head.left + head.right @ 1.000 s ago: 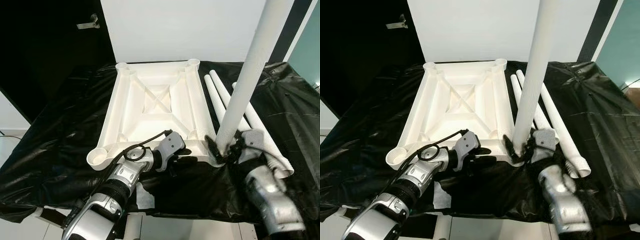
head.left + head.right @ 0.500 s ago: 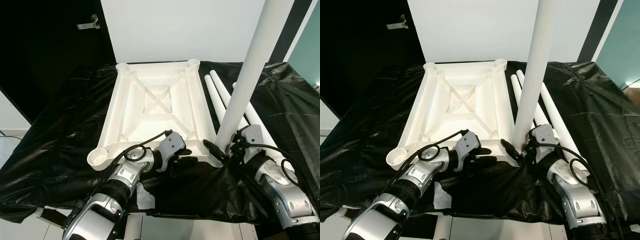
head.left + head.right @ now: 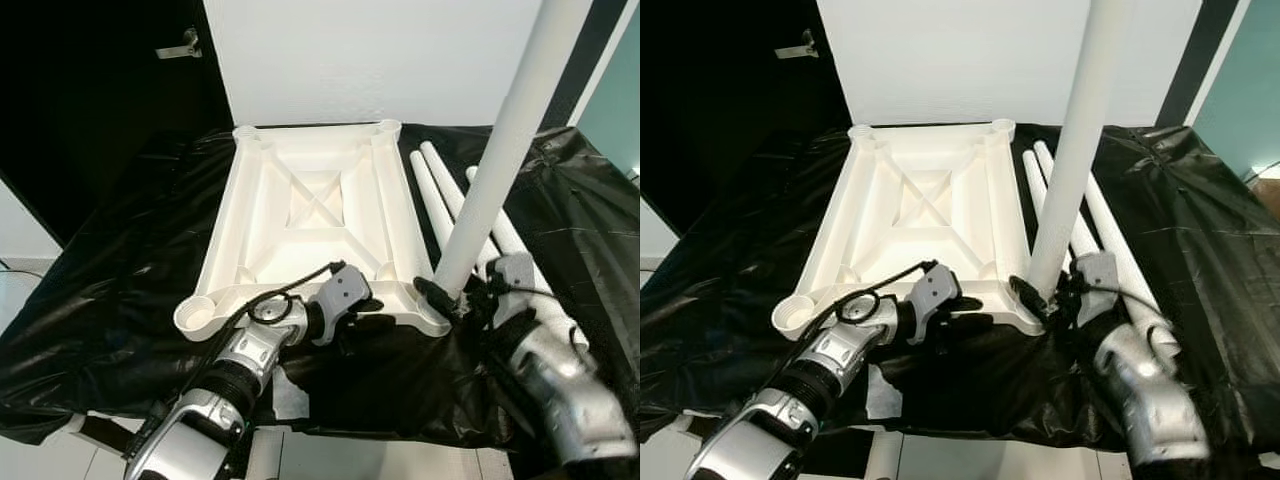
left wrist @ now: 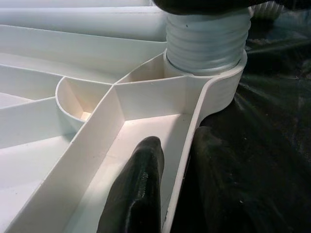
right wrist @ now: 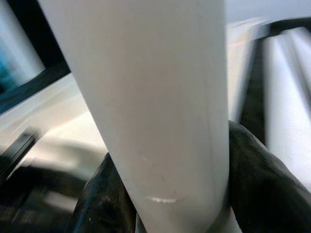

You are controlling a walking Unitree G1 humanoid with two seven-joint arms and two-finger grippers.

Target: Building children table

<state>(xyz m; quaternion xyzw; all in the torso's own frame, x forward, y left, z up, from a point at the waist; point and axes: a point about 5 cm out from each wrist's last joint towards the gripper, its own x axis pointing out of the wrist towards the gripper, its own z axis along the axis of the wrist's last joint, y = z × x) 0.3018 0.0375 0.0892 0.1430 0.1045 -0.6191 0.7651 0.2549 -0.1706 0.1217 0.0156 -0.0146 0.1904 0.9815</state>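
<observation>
1. Two grippers are working at the near edge of the upturned white tabletop (image 3: 310, 215), which I am seeing lying ribs-up on the black sheet (image 3: 110, 290).
2. The left gripper (image 4: 167, 187) is pinching the tabletop's near rim, one finger inside the wall, one outside; its pose is matching half a second ago.
3. The right gripper (image 3: 455, 298) is clamping the standing white leg (image 3: 495, 150) just above the near right corner socket (image 4: 206, 73); its jaws are closed around the tube.
4. Since the last frame, the leg is leaning slightly more rightward at its top, and the right forearm is blurring.
5. Three spare legs (image 3: 440, 195) are lying right of the tabletop.
</observation>
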